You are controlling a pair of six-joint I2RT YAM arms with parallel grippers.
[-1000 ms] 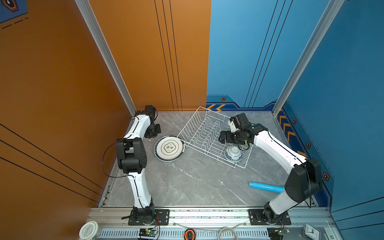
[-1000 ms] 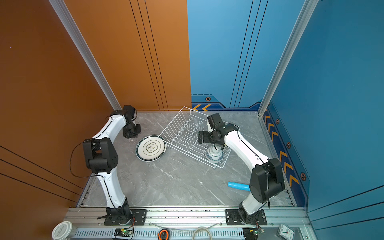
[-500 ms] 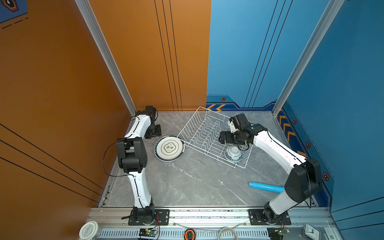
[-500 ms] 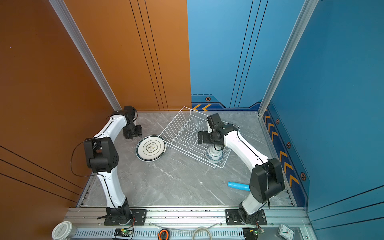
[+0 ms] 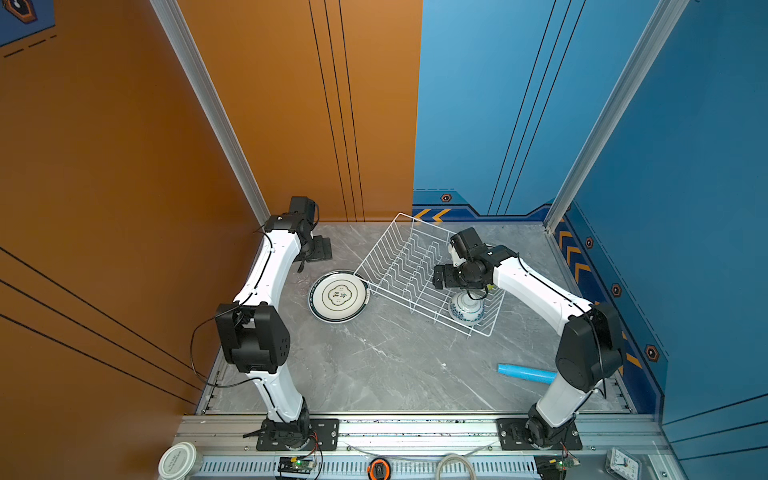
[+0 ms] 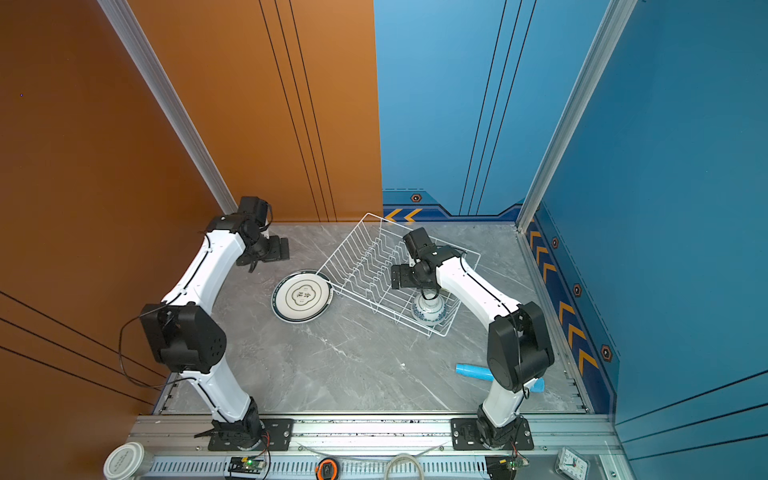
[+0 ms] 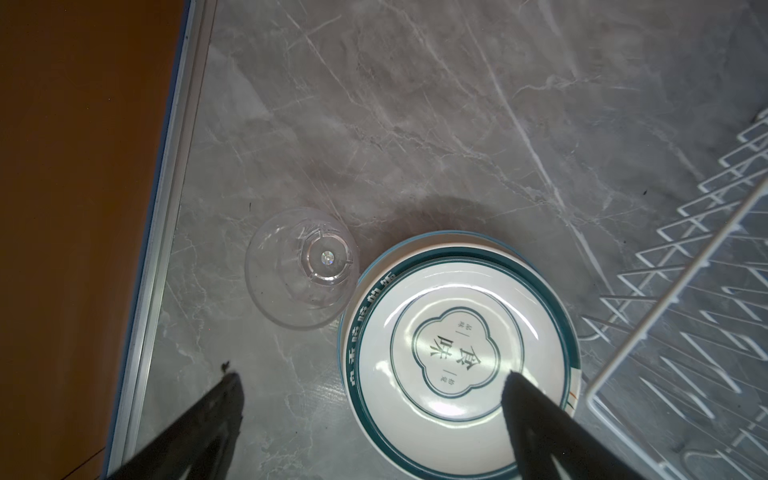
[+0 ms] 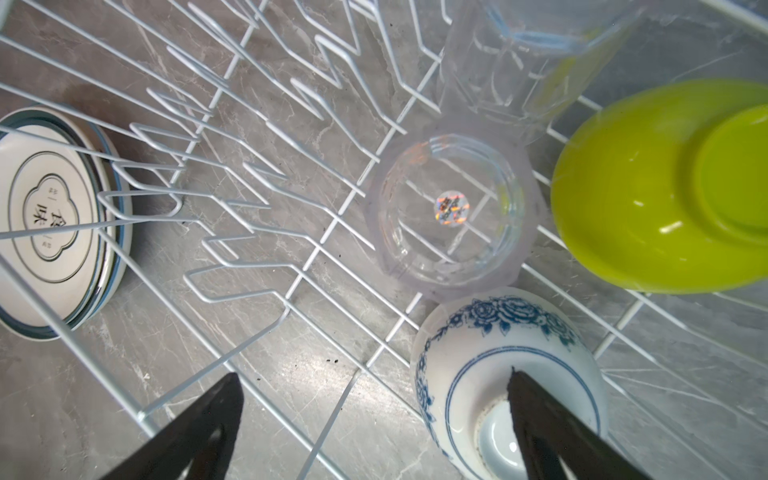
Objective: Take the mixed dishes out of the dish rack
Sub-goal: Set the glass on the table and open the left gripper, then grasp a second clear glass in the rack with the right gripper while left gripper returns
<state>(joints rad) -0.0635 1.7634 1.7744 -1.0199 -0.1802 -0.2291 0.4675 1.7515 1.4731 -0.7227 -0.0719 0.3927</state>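
In both top views you see the dish rack (image 5: pixel 428 274) askew on the grey table (image 5: pixel 374 365). The dark-rimmed plate (image 5: pixel 338 295) lies flat at its left corner, and the patterned bowl (image 5: pixel 466 309) sits upside down inside it below the right gripper (image 5: pixel 441 277). The left gripper (image 5: pixel 321 250) hangs over the table's far left corner. Only your left wrist view shows an upright clear cup (image 7: pixel 301 268) on the table just beside the plate, with that gripper's jaws spread wide and empty. Only your right wrist view shows, within the rack, an upturned glass (image 8: pixel 453 212), a second glass (image 8: pixel 519 54) beside it and the lime-green bowl (image 8: pixel 665 187) mouth down; those jaws too stand spread, empty.
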